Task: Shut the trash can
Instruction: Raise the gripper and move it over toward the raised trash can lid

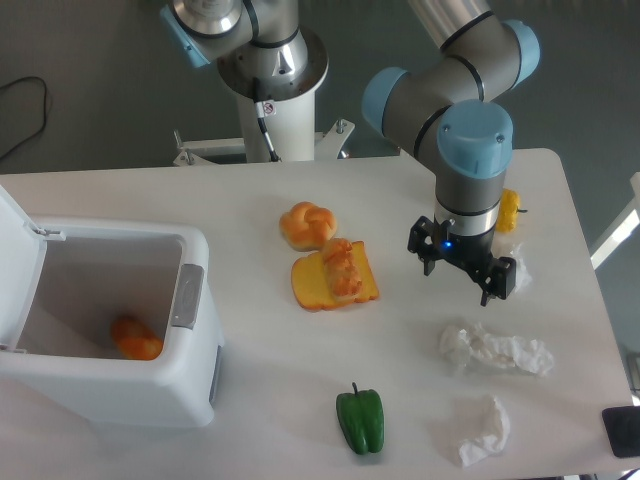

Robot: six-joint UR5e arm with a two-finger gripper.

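Camera view: white trash can stands lid-up, orange item inside; gripper spread, holding nothing.

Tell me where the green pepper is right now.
The green pepper lies near the table's front edge, centre-right in the camera view, between the open trash can on the left and the crumpled tissues on the right.

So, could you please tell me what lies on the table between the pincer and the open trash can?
In the camera view, a bread roll and a pastry slice lie between the pincer and trash can.
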